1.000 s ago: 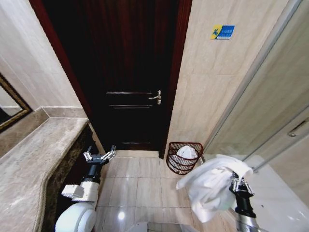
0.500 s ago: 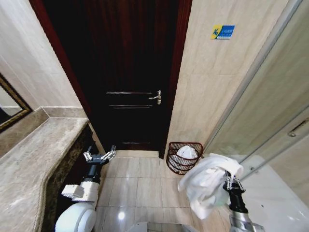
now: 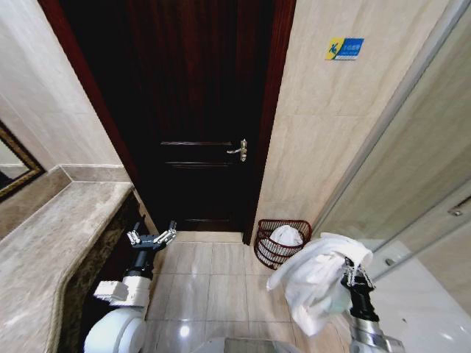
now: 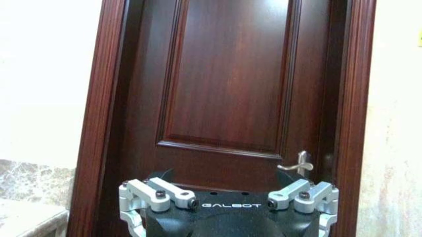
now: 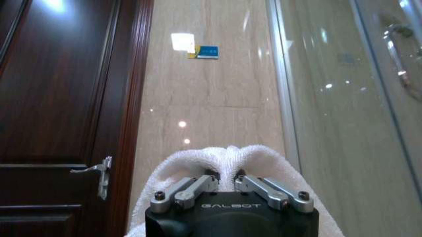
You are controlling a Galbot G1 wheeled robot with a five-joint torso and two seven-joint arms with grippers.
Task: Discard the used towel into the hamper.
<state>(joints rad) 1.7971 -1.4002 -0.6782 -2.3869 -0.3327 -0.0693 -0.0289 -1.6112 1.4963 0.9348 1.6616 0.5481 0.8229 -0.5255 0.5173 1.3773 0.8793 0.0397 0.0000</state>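
While our right gripper (image 3: 356,278) pinches the white towel (image 3: 313,279) near the hamper (image 3: 280,243), at the door's (image 3: 199,110) foot, our left gripper (image 3: 151,237) waits spread wide.

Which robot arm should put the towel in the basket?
Probably the right one. The right gripper is already shut on the white towel, and the hamper stands on the floor just ahead on that side. The left gripper is open, holds nothing, and sits by the counter.
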